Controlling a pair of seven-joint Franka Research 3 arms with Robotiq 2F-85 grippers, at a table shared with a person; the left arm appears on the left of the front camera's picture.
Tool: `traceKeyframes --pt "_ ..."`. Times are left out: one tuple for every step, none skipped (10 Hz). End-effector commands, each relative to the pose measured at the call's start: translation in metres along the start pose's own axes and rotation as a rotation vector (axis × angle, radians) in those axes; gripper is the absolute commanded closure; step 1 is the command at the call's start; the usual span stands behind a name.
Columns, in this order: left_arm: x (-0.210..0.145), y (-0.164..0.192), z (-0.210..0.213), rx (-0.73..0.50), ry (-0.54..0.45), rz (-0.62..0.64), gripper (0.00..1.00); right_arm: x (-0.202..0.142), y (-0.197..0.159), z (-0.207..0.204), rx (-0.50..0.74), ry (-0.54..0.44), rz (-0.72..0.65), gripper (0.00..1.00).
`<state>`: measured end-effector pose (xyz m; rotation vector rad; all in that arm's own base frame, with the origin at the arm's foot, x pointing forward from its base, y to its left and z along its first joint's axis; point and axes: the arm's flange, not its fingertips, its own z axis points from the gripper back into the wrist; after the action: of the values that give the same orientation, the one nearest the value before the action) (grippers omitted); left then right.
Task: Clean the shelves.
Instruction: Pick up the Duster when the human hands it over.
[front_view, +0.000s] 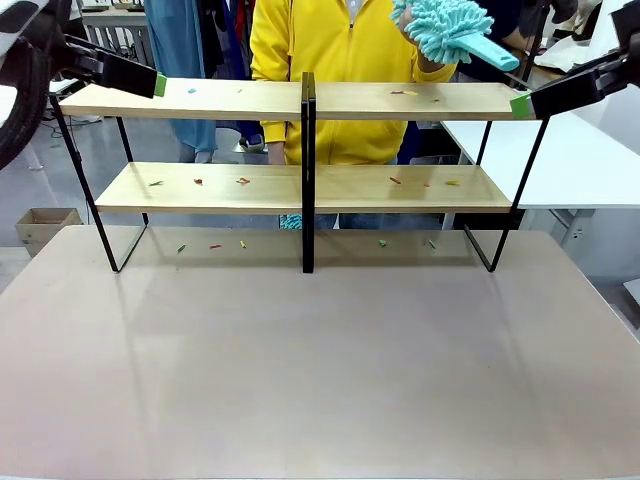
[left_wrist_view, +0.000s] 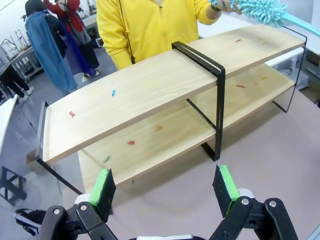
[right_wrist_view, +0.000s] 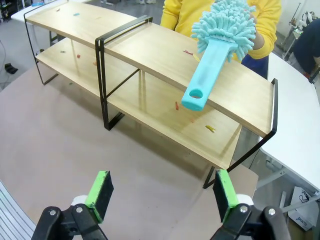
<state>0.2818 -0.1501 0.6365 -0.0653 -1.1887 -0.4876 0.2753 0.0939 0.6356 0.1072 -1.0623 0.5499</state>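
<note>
the left gripper (left_wrist_view: 164, 190) is wide open, its two green pads (left_wrist_view: 102, 186) far apart with nothing between them. the right gripper (right_wrist_view: 162, 192) is wide open too and holds nothing. seen from the front, the left gripper is up by the left end of the top board and the right gripper is up by the right end. both wrist views look down on the shelves from a little way back, so neither gripper touches them.

the shelves (front_view: 230, 100) stand at the far side of the big table (front_view: 320, 380), with two long wooden boards on a thin black frame and a black post in the middle. little bits (front_view: 198, 182) in red, yellow, green and blue lie on both boards, and some lie on the table under the shelves.

a person in a yellow jacket (front_view: 330, 60) stands behind the shelves. the person's hand (left_wrist_view: 223, 5) holds up a fluffy blue-green duster (front_view: 450, 30) above the right half of the top board, not touching it. its handle points toward the robot. a white table (front_view: 590, 160) stands just to the right of the shelves.
</note>
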Motion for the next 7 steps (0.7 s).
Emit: traceKeyframes --pt "0.000 0.001 0.001 0.005 -0.002 0.000 0.00 0.009 0.009 -0.011 -0.057 0.000 -0.042 0.00" --pt "0.000 0.001 0.001 0.005 -0.002 0.000 0.00 0.021 0.025 -0.013 -0.080 -0.004 -0.036 0.00" --pt "0.000 0.001 0.001 0.005 -0.002 0.000 0.00 0.028 0.036 -0.012 -0.095 -0.020 -0.049 0.00" --pt "0.000 0.001 0.001 0.005 -0.002 0.000 0.00 0.031 0.041 -0.007 -0.122 -0.037 -0.097 0.00" --pt "0.000 0.001 0.001 0.005 -0.002 0.000 0.00 0.028 0.046 -0.002 -0.155 -0.029 -0.173 0.00" --pt "0.000 0.001 0.001 0.005 -0.002 0.000 0.00 0.025 0.050 0.007 -0.161 -0.014 -0.243 0.00" --pt "0.000 0.001 0.001 0.005 -0.002 0.000 0.00 0.022 0.057 0.016 -0.181 -0.031 -0.336 0.00"
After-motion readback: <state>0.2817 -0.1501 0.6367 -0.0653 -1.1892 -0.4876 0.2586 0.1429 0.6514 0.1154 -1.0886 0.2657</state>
